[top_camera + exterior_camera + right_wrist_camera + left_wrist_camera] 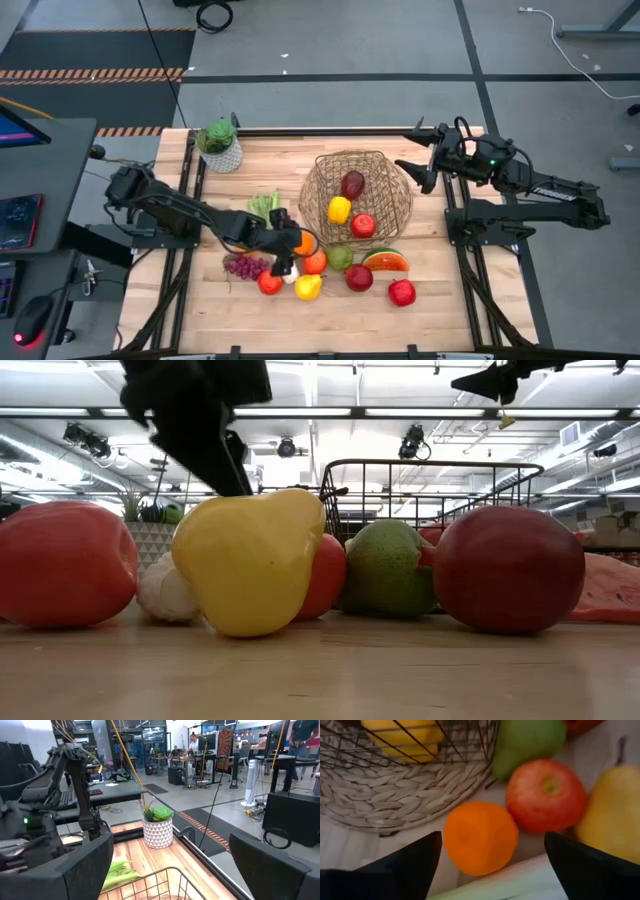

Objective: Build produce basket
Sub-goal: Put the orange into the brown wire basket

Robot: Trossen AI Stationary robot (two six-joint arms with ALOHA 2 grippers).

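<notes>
Orange (480,838) lies on the desk (440,320) directly ahead of the left gripper (490,862), framed between its two dark fingers, which stand wide with nothing held. Just beyond the orange from that gripper sits a red apple (546,796); a yellow pear (610,815) is beside the apple, and a green pear (527,742) lies farther ahead near the woven base of the basket (395,795). A pale leek stalk (520,882) lies under the gripper, close to the orange.

Handling, as a judgement: toy fruit, likely light and rigid, with a smooth rounded skin that could slip or roll out of a pinch. Best hold looks to be across the widest part of the orange, fingers on opposite sides and low enough to pass the middle. Neighbours crowd it, so a finger may nudge the apple or leek.

Basket already holds a yellow pepper (339,209), a dark red fruit (352,184) and a red apple (363,225); its open wire wall looks stiff.

Right gripper (418,160) hangs above the basket's far edge, wide and empty.
</notes>
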